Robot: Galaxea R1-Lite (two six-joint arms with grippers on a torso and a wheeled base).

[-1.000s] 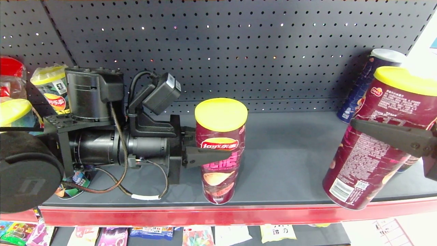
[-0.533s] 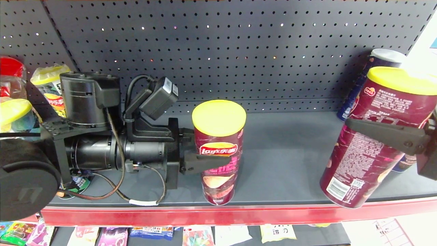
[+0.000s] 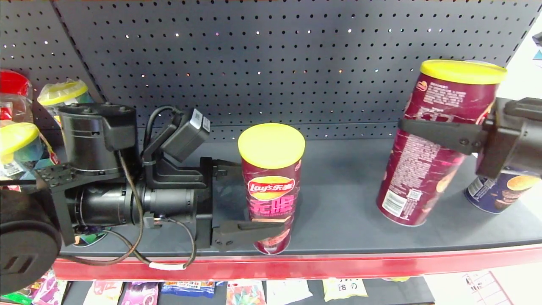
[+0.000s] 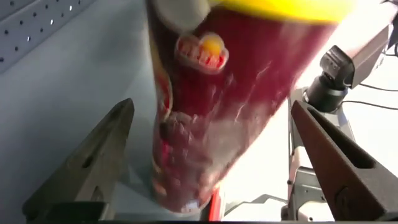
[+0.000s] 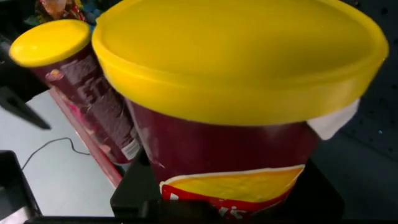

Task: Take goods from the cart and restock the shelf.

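Shelf (image 3: 347,199): upright can (image 3: 272,186) inside wide left end effector (image 4: 212,109); right end effector (image 3: 427,127) (half-hidden) grips tilted can (image 3: 442,101).

Left arm (image 3: 106,199) is all matte black: fat round joints, boxy camera (image 3: 184,135) on a bracket, loose cable (image 3: 127,250) with a white band (image 3: 166,266), flat wedge fingers (image 3: 245,233).

Left pincer (image 4: 212,107) lies level, fingers spread wide; right pincer (image 3: 442,127), also level, clamps a can (image 3: 423,178).
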